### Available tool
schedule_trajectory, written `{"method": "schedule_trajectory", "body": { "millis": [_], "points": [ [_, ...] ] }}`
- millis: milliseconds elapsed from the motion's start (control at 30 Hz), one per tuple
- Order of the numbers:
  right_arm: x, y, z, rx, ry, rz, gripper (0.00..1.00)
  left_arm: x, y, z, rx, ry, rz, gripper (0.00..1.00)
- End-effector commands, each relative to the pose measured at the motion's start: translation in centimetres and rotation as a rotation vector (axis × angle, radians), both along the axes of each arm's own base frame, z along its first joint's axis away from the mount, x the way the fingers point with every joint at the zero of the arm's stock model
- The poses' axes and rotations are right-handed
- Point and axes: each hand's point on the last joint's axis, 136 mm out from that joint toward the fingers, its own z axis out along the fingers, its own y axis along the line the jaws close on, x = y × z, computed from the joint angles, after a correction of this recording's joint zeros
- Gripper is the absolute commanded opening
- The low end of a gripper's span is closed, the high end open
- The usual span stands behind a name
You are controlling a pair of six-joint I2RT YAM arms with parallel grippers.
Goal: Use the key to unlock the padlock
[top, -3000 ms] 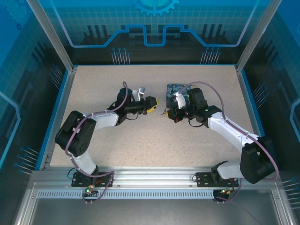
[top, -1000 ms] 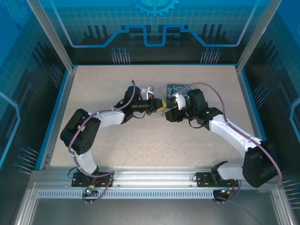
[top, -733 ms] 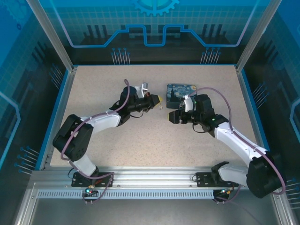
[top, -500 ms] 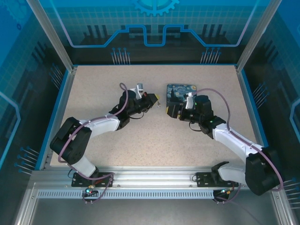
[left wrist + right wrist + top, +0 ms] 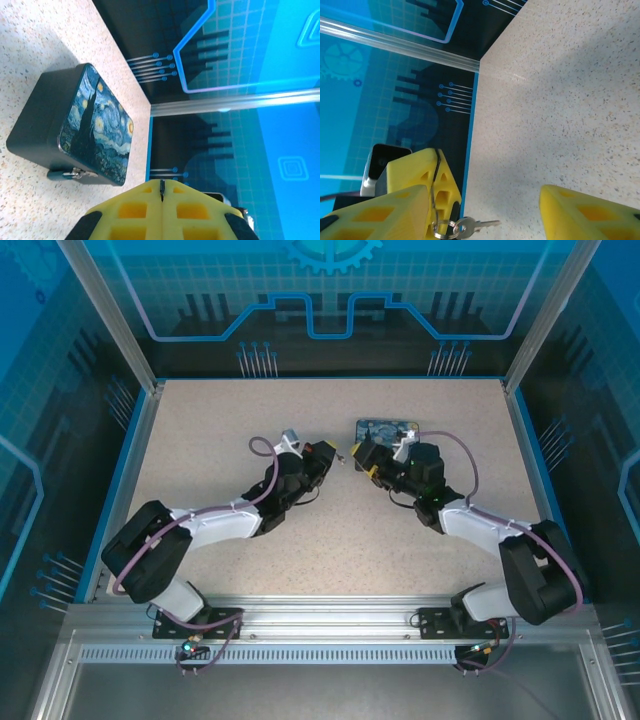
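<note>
My left gripper [image 5: 161, 183] is shut on a thin dark wire loop. In the right wrist view that loop runs down from the left gripper's yellow fingers [image 5: 422, 170] to a ring carrying the small silver key [image 5: 479, 226], which dangles well above the table. My right gripper [image 5: 482, 200] is open, facing the key with nothing between its pads. The padlock [image 5: 71, 174] hangs on the latch of the Starry Night box [image 5: 95, 127]. From above, the left gripper [image 5: 327, 454] and right gripper [image 5: 364, 454] face each other, with the key [image 5: 342, 458] between them.
The painted box [image 5: 386, 429] lies at the back centre of the speckled table [image 5: 250, 420], right behind the right gripper. A blue-edged back wall [image 5: 150, 145] stands close behind the box.
The two grippers, nearly touching a second ago, drew apart and then moved toward the back beside the box. The left gripper has closed, while the right jaws now stand open.
</note>
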Motion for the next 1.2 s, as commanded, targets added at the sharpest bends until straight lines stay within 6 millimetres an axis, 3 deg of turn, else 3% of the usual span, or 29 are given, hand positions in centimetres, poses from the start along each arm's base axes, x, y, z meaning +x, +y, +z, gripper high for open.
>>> {"method": "schedule_trajectory", "body": {
  "millis": [0,800,1167],
  "points": [
    [0.6,0.9,1.9,0.090,-0.040,-0.019,0.58,0.4,1.4,1.4,-0.086,-0.031,0.115,0.00],
    [0.1,4.3,4.1,0.127,-0.114,0.097,0.47,0.7,1.3,0.4,-0.095,0.011,0.156,0.00],
    [-0.2,5.4,3.5,0.123,-0.105,0.131,0.38,0.6,1.5,0.3,-0.090,0.014,0.167,0.00]
  ]
}}
